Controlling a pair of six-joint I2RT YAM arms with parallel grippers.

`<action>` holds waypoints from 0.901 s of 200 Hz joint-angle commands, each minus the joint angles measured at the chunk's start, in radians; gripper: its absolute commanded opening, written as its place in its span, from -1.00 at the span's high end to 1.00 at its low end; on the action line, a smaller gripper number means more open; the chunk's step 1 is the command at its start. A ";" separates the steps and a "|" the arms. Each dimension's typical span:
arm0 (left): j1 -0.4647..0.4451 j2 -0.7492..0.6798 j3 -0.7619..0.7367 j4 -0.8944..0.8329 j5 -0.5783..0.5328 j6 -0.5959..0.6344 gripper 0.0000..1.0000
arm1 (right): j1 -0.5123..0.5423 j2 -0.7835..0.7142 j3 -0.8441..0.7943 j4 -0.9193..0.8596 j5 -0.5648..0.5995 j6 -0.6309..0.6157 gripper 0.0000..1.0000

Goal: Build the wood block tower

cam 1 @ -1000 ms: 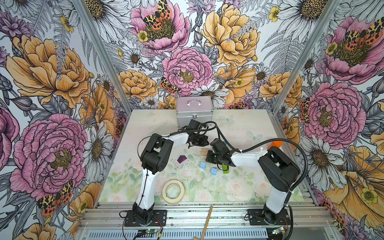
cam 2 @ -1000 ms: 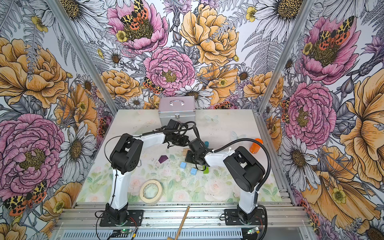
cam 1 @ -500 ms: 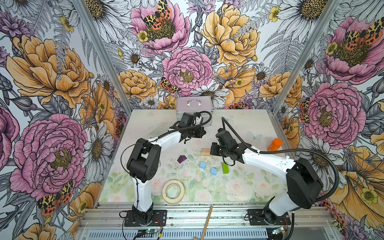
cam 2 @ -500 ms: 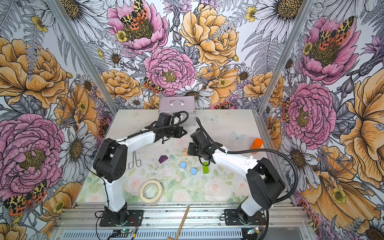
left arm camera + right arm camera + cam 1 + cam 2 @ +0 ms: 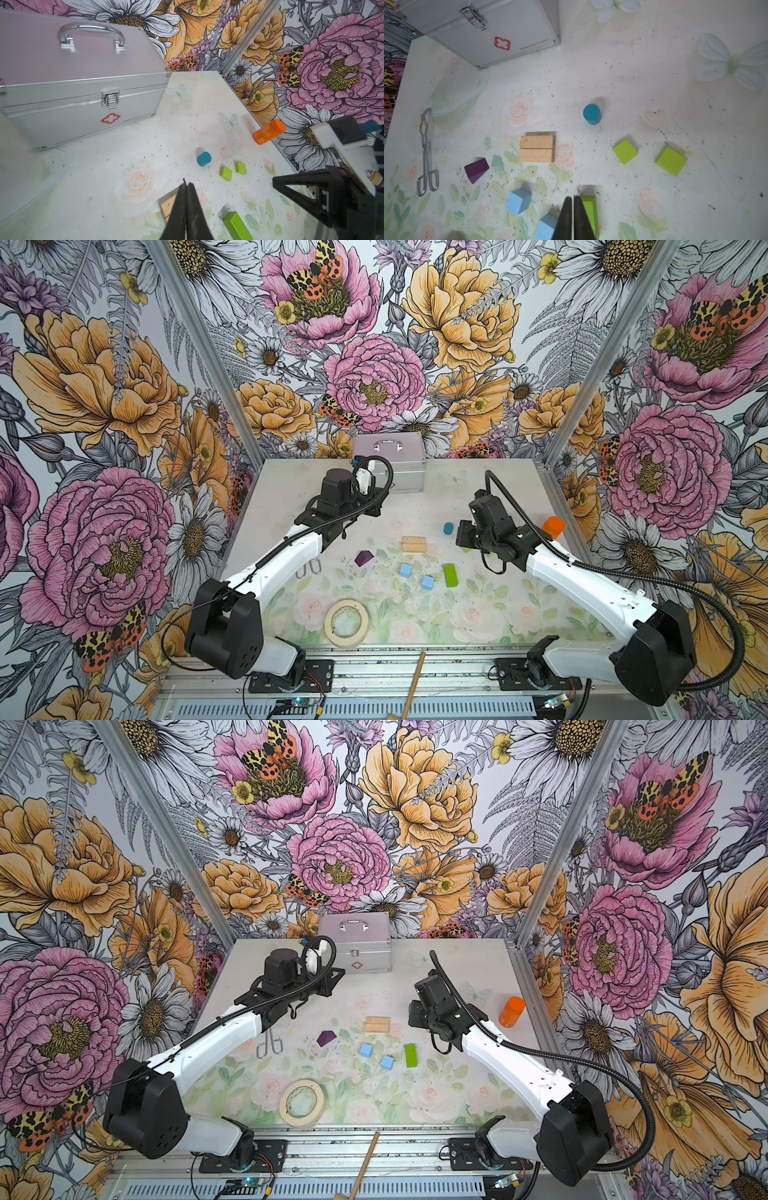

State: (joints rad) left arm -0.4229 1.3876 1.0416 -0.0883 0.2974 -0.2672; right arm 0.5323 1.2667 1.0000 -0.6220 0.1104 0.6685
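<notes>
Hovering shut and empty, the left jaws masked part of the tan bars (image 5: 167, 205) and the right jaws an edge of the green bar (image 5: 589, 207), loose on the surface (image 5: 643, 72), while the right arm (image 5: 582, 576) hid two lime squares (image 5: 625, 151) from both top views.

Left arm (image 5: 286, 560): has unfolded from its bent pose and now reaches long over the worktop (image 5: 478, 614).
Left claw (image 5: 185, 187): raised, and moved slightly leftward from the middle.
Right arm (image 5: 573, 576): stretched out, elbow swung to the right.
Right claw (image 5: 573, 199): backed off rightward, so the claws are now well apart.
Two plain tan wooden bars (image 5: 414, 544): uncovered, now fully in view.
Thin metal tongs (image 5: 269, 1044): now exposed beside the left arm.
</notes>
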 commanded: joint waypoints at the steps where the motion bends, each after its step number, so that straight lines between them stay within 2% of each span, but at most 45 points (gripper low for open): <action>1: 0.003 -0.079 -0.065 -0.013 -0.081 -0.009 0.82 | -0.019 -0.029 -0.017 -0.078 0.028 -0.023 0.79; 40: -0.015 -0.179 -0.158 -0.060 -0.148 -0.008 0.66 | -0.054 -0.053 -0.059 -0.111 0.056 -0.016 0.65; 66: -0.053 -0.209 -0.176 -0.094 -0.185 0.009 0.42 | -0.061 -0.048 -0.094 -0.111 0.043 0.001 0.50; 106: -0.142 -0.178 -0.137 -0.215 -0.285 0.057 0.27 | -0.061 -0.017 -0.103 -0.110 0.013 0.010 0.35; 136: -0.170 -0.161 -0.138 -0.257 -0.282 0.058 0.22 | -0.057 -0.011 -0.095 -0.110 -0.015 -0.002 0.25; 180: -0.252 -0.087 -0.081 -0.402 -0.311 0.102 0.06 | 0.048 0.040 -0.066 -0.110 -0.030 0.052 0.02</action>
State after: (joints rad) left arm -0.6308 1.2583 0.9047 -0.3882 0.0311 -0.2035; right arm 0.5194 1.2675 0.8986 -0.7326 0.0971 0.6842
